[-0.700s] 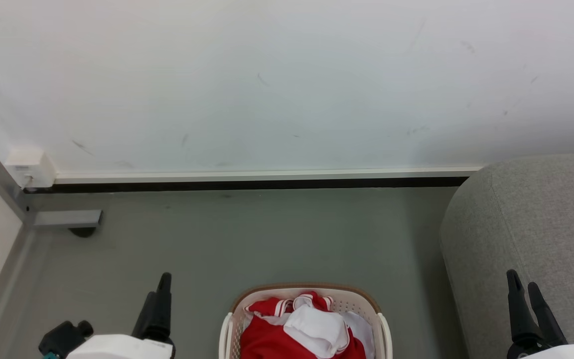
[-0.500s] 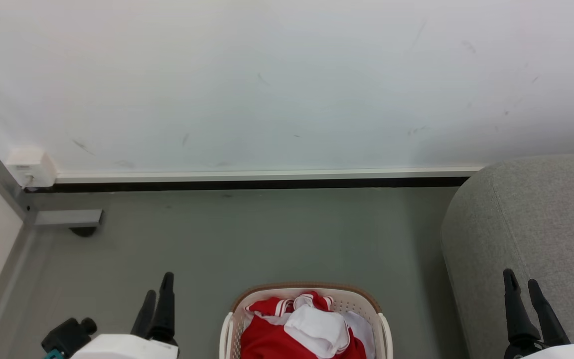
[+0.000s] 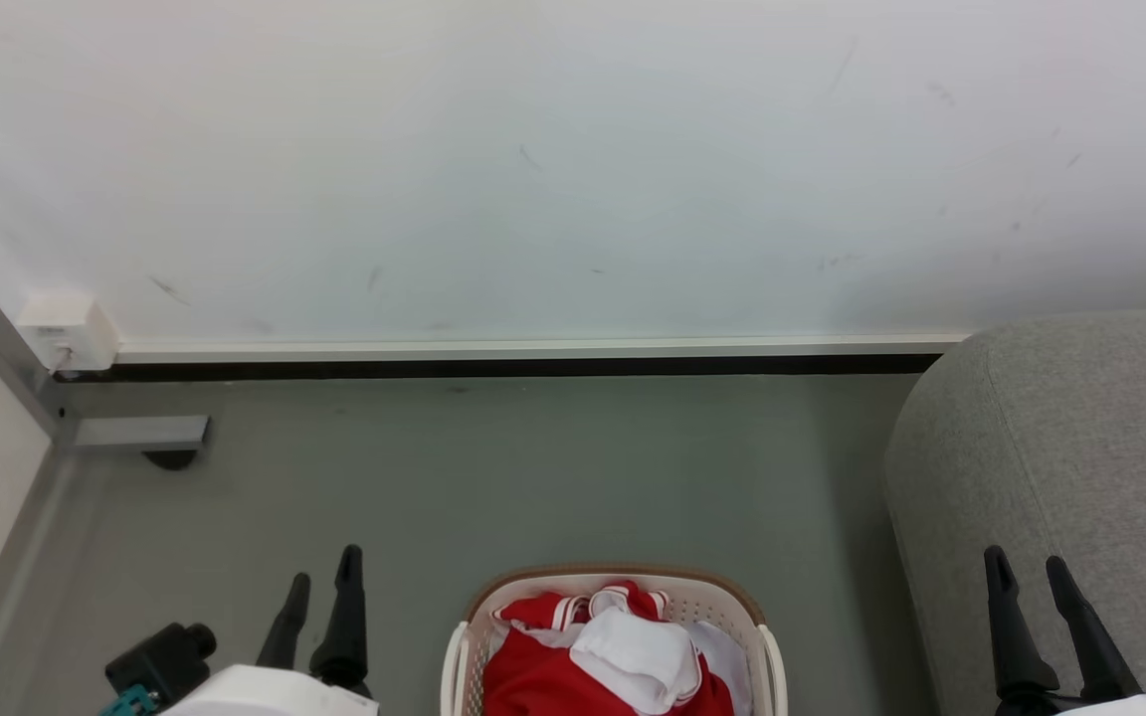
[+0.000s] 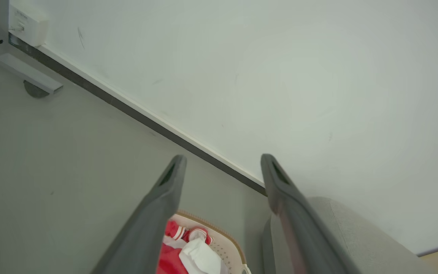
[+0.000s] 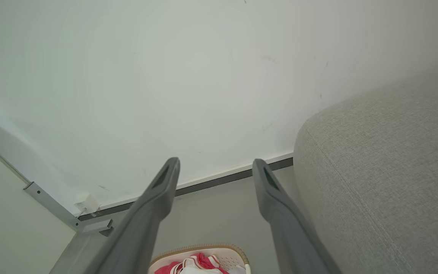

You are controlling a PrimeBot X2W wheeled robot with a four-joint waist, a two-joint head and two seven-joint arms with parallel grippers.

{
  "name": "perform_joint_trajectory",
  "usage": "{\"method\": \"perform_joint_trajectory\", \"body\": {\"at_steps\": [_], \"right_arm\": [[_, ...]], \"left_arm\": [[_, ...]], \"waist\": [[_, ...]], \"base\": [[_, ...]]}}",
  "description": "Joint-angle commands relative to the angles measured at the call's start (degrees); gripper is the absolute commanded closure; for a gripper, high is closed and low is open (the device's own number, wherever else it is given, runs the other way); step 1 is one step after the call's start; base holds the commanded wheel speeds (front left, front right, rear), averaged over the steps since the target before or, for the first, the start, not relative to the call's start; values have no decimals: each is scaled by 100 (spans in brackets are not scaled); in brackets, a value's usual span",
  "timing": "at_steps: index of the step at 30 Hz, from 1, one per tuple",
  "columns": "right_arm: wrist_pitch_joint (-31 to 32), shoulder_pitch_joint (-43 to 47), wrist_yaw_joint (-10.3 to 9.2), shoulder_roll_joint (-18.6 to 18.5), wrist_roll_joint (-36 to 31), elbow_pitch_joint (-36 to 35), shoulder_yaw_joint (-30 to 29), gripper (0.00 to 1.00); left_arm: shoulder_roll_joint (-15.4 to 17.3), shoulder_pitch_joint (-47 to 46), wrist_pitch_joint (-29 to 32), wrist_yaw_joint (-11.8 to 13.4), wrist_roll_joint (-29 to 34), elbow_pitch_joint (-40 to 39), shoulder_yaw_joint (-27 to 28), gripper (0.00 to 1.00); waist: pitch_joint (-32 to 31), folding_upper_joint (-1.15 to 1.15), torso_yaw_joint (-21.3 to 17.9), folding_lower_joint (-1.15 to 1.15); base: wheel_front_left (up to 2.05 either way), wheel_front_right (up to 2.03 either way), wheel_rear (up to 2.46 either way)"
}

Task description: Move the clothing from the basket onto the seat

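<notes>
Now, your clothing [image 3: 613,656] lies heaped red and white inside the basket [image 3: 613,574], which stands on the floor [image 3: 533,467] at the bottom middle of the head view, between your two grippers and lower than both. The left gripper [image 3: 325,567] sits to the basket's left, apart from it and over bare floor. Its two fingers are spread with a clear gap, holding nothing and touching nothing. In the left wrist view you see the basket and the clothing low between those fingers, beyond the tips, with the white piece lying on top of the red. The right gripper [image 3: 1027,560] is on the basket's right, in front of the seat [image 3: 1080,438], well apart from the clothing. Its fingers are likewise parted and empty. Whether they brush the seat's fabric you cannot tell, though the right wrist view puts the seat just beside the right-hand finger. The seat itself stands to the basket's right, with a strip of floor between them, and its far end meets the wall [image 3: 573,149]. All the clothing you can see is in the basket, its striped trim showing near the far rim.
</notes>
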Motion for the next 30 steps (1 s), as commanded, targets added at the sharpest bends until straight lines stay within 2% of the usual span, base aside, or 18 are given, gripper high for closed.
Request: {"method": "perform_joint_trajectory", "body": {"at_steps": [1, 17, 30], "right_arm": [[-74, -27, -5, -73, -192, -96, 25, 0], [-322, 61, -7, -102, -1038, -129, -14, 0], [-481, 119, -8, -41, -1450, -76, -222, 0]], "left_arm": [[46, -39, -77, 6, 210, -34, 6, 0], [75, 2, -324, 96, 1388, 64, -43, 0], [120, 45, -478, 87, 1995, 174, -16, 0]], "waist": [[1, 0, 2, 0], [6, 0, 32, 0], [5, 0, 59, 0]], "base": [[0, 0, 0], [0, 0, 0], [0, 0, 0]]}}
